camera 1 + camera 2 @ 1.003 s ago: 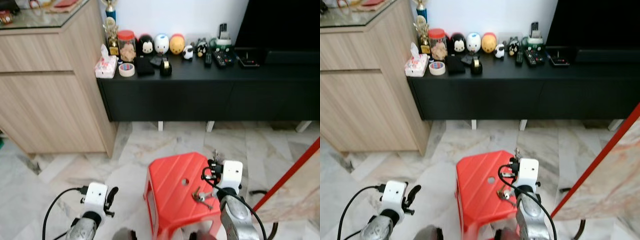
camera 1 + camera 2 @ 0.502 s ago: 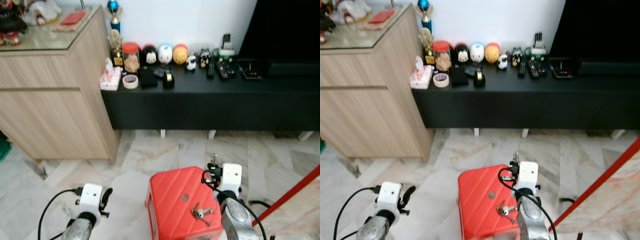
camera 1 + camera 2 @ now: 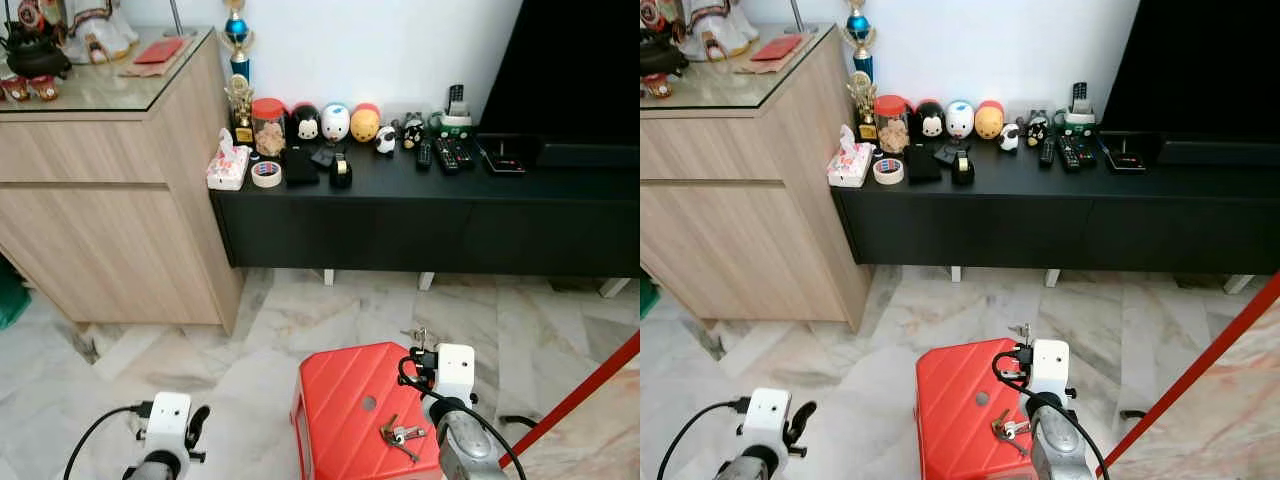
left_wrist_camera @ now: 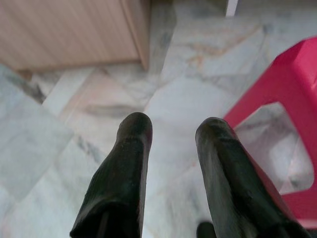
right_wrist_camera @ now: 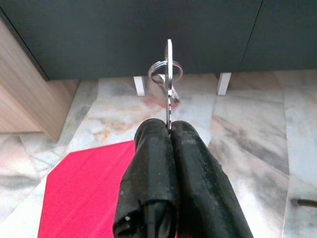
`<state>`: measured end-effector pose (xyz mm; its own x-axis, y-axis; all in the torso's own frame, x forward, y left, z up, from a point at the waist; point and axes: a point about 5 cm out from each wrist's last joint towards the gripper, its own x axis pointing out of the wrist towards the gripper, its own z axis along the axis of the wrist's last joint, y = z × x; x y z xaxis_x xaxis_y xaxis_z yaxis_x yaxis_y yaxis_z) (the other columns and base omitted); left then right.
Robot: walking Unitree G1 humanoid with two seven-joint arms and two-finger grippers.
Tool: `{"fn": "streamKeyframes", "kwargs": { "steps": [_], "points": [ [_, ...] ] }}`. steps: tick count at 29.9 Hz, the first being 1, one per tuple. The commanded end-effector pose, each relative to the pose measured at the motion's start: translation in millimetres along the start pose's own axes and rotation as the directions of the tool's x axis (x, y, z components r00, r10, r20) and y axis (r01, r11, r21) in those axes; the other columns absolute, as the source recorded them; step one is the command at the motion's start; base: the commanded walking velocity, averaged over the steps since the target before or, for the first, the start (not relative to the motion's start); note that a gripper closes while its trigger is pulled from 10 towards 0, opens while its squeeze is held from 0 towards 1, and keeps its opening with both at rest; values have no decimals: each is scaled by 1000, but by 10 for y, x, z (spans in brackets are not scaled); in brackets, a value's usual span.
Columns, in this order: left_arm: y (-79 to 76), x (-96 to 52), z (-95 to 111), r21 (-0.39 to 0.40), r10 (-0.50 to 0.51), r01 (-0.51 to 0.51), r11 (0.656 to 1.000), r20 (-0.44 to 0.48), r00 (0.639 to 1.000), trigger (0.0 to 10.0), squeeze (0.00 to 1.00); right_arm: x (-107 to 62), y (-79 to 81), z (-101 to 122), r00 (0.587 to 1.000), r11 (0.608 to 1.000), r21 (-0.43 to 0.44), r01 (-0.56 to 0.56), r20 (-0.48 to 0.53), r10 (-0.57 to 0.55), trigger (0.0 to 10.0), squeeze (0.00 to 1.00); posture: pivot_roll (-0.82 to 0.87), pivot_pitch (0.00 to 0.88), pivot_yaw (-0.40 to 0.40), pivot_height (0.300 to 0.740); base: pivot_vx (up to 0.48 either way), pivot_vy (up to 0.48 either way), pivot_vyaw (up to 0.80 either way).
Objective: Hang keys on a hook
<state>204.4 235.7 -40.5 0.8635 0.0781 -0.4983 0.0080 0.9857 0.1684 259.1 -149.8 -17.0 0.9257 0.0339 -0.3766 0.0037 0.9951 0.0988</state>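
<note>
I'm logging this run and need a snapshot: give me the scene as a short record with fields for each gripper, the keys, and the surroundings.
right gripper: shut on a key, which stands up from the fingertips with its ring on top, above the red stool
held key: silver, with a split ring
second bunch of keys: lying on the red stool
left gripper: open, holding nothing, low over the marble floor beside the stool
ahead: black low cabinet with figurines and remotes; wooden cabinet to its left
hook: none can be made out

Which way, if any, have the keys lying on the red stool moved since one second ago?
No. The keys lie just as near the round hole in the red stool; the camera shifted, not they.
</note>
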Motion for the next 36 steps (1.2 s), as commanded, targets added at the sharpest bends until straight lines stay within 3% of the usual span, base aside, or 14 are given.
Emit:
{"fn": "streamKeyframes", "kwargs": {
  "steps": [1,8,20,36],
  "points": [
    [42,-24,-112,-15,21,-22,1000,-67,998,10000,0,13,-13,-11,1000,1000,4,13,-11,-12,10000,0,56,0,-4,740,0,0,0],
    [45,-63,-275,-46,40,-49,998,-166,985,10000,0,78,-2,45,1000,1000,5,19,-18,-19,10000,0,53,0,-8,740,0,0,0],
    [12,-136,-436,-84,58,-81,993,-245,968,10000,0,104,51,67,1000,1000,10,17,-13,-17,10000,0,66,0,-10,740,0,0,0],
    [-4,-140,-464,-110,65,-98,989,-269,961,10000,0,-97,-101,-391,969,997,-26,73,-236,-77,10000,0,60,0,-4,740,-172,0,0]
  ]
}}
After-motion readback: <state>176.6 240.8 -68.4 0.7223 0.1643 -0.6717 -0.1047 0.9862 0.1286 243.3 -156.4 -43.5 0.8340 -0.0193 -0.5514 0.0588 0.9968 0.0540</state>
